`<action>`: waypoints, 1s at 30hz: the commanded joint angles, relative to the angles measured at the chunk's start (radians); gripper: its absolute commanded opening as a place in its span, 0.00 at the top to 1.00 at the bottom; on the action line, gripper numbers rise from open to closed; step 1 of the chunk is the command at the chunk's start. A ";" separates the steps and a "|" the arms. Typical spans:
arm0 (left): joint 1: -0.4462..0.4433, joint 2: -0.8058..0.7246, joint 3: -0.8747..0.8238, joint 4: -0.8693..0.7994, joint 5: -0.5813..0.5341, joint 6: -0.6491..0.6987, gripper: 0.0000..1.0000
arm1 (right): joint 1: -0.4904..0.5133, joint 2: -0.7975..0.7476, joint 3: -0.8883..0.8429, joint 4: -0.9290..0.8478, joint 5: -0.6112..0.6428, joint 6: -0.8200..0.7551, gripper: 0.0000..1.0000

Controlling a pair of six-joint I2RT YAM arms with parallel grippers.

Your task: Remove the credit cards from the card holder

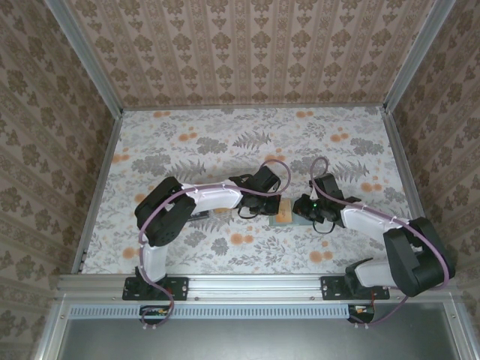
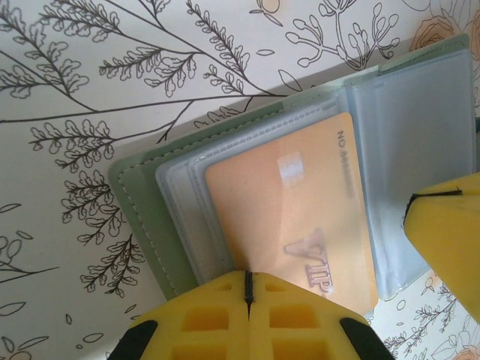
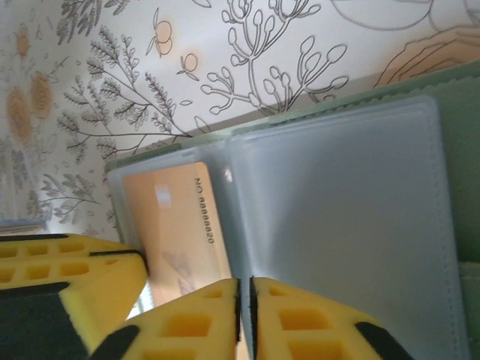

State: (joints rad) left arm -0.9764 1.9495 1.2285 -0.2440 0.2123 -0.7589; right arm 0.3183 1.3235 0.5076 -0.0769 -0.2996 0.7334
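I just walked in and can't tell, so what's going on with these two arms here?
Both arms meet over an open card holder. The left gripper has its jaws closed on the edge of the tan-orange card, apparently to hold the holder steady; the card is not out of the holder yet. The right gripper has its jaws slightly open at the edge of a clear pocket page, seemingly on its way to pull the card out.

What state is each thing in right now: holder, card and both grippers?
card holder: open flat on the table, clear sleeves facing up.
orange card: lying in the holder, not yet out.
left gripper: shut, fingertips at the card's edge.
right gripper: slightly open, fingertips at a sleeve's edge.
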 commanded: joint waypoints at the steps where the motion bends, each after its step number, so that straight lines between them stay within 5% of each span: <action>1: -0.001 0.041 0.003 -0.091 -0.030 0.029 1.00 | -0.006 -0.024 -0.021 0.029 -0.065 -0.009 0.77; 30: -0.003 0.058 0.005 -0.088 -0.011 0.035 1.00 | -0.006 0.093 -0.021 0.089 -0.133 -0.006 0.76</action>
State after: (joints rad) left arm -0.9756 1.9514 1.2343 -0.2569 0.2104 -0.7406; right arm 0.3183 1.4055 0.4953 0.0029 -0.4030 0.7326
